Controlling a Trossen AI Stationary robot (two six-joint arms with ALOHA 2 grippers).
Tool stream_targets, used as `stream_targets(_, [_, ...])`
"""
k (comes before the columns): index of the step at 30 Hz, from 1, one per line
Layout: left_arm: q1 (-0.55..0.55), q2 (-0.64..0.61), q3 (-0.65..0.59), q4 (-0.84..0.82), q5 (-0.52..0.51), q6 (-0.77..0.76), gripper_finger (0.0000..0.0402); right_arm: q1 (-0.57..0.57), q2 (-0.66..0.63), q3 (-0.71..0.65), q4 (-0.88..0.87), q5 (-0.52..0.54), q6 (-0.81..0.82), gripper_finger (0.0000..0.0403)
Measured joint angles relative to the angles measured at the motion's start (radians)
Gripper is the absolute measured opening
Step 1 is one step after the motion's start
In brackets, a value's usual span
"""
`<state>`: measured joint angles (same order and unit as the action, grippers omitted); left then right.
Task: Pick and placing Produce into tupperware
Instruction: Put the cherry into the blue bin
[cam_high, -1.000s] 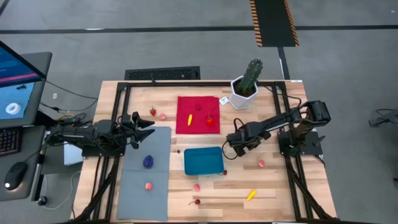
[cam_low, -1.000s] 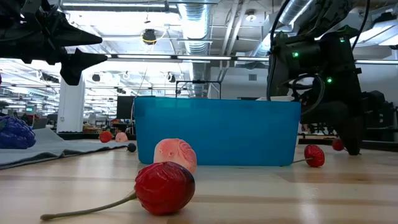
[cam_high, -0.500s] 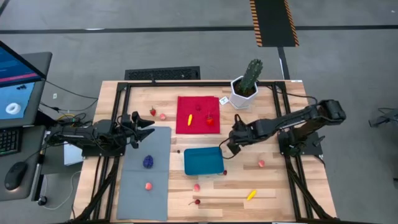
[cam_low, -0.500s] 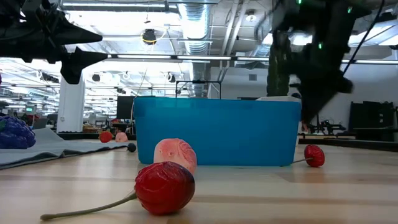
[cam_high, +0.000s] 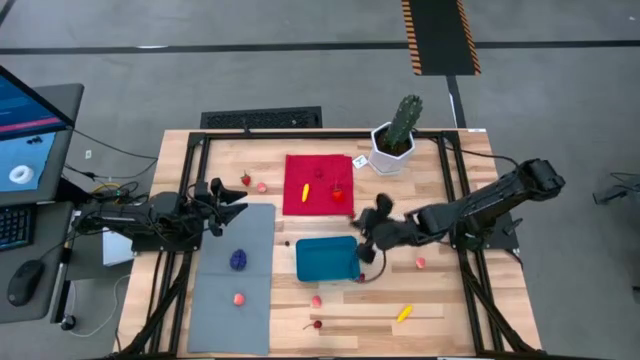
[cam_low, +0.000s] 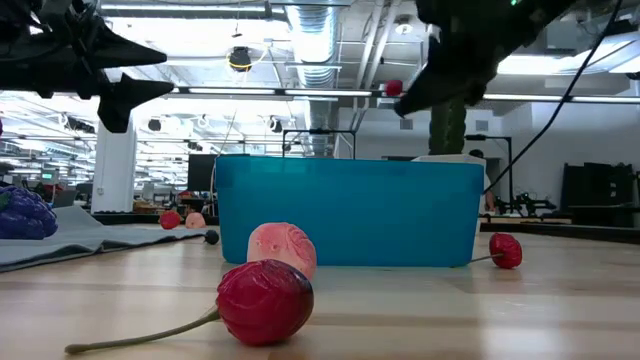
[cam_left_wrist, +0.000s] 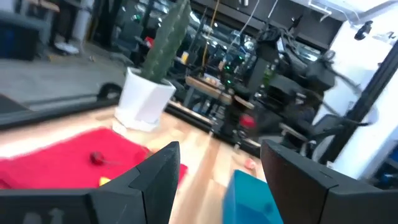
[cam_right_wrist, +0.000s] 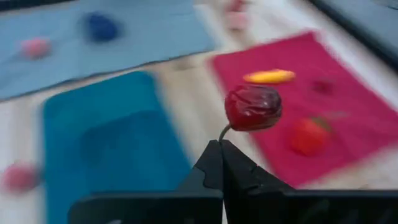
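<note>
- While pinching a cherry (cam_right_wrist: 253, 107) by its stem, fingers pressed together, the right gripper (cam_high: 368, 243) hangs by the teal tupperware (cam_high: 325, 260) right rim, fruit dangling for a drop.
- Left gripper (cam_high: 228, 197) waits spread above the grey mat (cam_high: 255, 300).
- Tub interior bare; loose produce lies just outside its edges.

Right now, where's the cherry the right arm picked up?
The cherry hangs by its stem from the shut right gripper, in the air by the right end of the tupperware, near the red cloth.
</note>
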<state>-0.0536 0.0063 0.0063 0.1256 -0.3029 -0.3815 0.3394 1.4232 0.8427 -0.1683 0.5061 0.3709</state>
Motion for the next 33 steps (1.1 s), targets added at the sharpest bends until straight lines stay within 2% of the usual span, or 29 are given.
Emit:
stream_targets(3, [0.0, 0.0, 0.0, -0.001, -0.074, 0.018, 0.0215, 0.049, 0.026, 0.002, 0.142, -0.097, -0.105, 0.0016])
stream_targets(7, [0.0, 0.0, 0.0, -0.003, -0.08, 0.01, 0.0215, 0.094, 0.07, -0.001, 0.242, -0.204, -0.16, 0.0012])
stream_targets(10, [0.0, 0.0, 0.0, -0.006, -0.08, -0.011, 0.0215, 0.103, 0.098, -0.001, 0.259, -0.251, -0.17, 0.001])
stream_targets(14, [0.0, 0.008, 0.0, -0.013, -0.079, -0.023, 0.0215, 0.086, 0.151, -0.001, 0.243, -0.256, -0.162, 0.0014])
stream_targets(19, [0.0, 0.016, 0.0, -0.016, -0.079, -0.024, 0.0215, 0.024, 0.224, 0.084, 0.107, -0.269, -0.144, 0.0011])
stream_targets(29, [0.0, 0.015, 0.0, 0.001, -0.106, 0.012, 0.0215, -0.053, 0.367, 0.322, -0.203, -0.367, -0.171, 0.0016])
stream_targets(33, [0.0, 0.015, 0.0, 0.001, -0.112, 0.019, 0.0215, -0.066, 0.415, 0.379, -0.258, -0.42, -0.193, 0.001])
